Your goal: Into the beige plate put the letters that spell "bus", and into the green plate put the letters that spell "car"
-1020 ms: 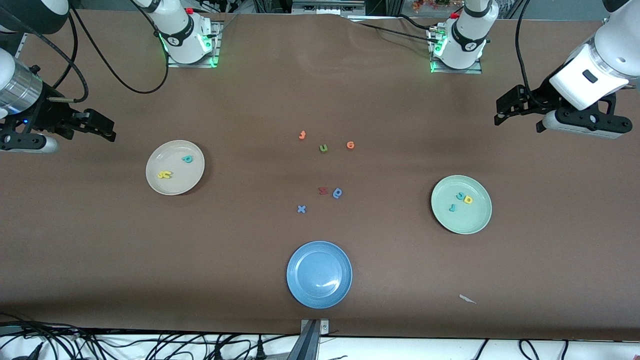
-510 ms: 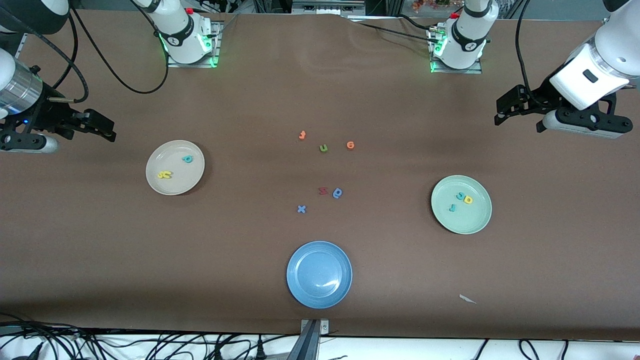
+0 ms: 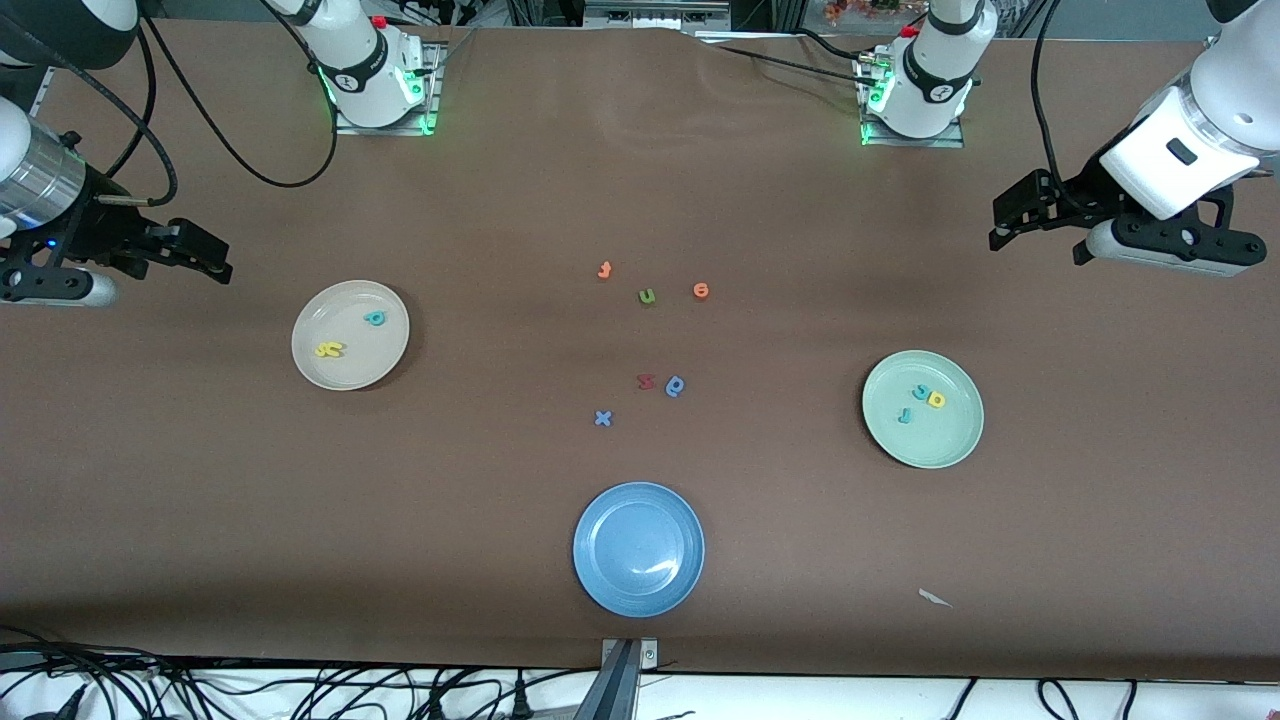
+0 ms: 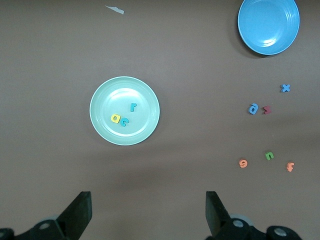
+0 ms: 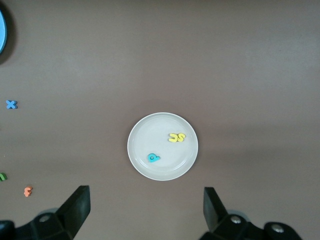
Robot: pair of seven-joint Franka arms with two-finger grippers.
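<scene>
A: Resting in the beige plate (image 3: 350, 335), near the right arm's end of the table (image 3: 500, 200), the teal b (image 3: 375, 318) and yellow u and s (image 3: 329, 349) are noted.

B: In the green plate (image 3: 922, 408), toward the left arm's end, the teal c (image 3: 920, 392), yellow a (image 3: 937, 399) and teal r (image 3: 905, 416) are recorded. Left gripper (image 3: 1035, 225) and right gripper (image 3: 185, 255) are seen spread wide, empty, above bare table at its ends.

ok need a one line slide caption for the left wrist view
Green plate holding the teal c, teal r and yellow a, seen past the open left gripper.
</scene>
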